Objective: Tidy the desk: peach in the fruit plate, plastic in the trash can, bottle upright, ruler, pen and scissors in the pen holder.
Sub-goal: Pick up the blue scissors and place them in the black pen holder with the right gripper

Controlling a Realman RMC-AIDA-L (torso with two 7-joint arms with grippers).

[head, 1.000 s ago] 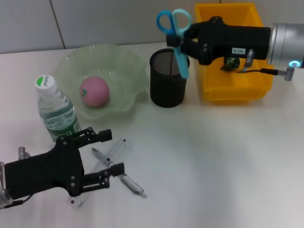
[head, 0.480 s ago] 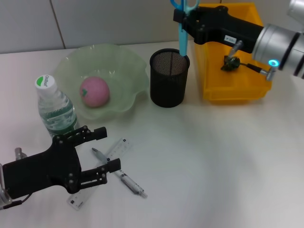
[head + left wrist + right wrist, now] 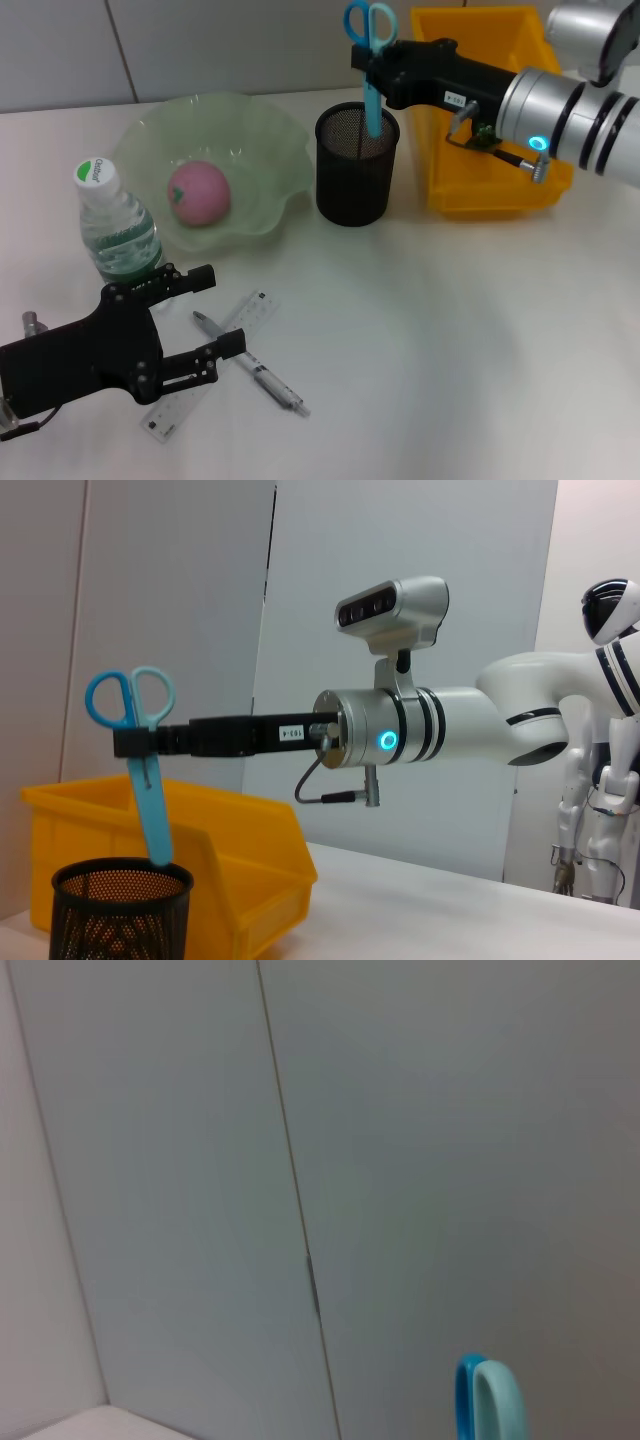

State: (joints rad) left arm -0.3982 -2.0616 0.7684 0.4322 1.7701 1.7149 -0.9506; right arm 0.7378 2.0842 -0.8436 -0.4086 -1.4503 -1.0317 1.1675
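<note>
Pinching the scissors upright, the right gripper lowers their tip toward the pen holder; the left gripper, spread, hovers over the ruler near the tabletop's front-left corner.

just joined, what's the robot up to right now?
It is tidying a desk. The right pincer holds the scissors upright with the sheathed tip just above the black pen holder, not yet released. The left pincer hangs open over the ruler and pen, both lying flat on the desk. The peach sits in the fruit plate, the bottle stands upright, and something small and dark lies in the trash can.
</note>
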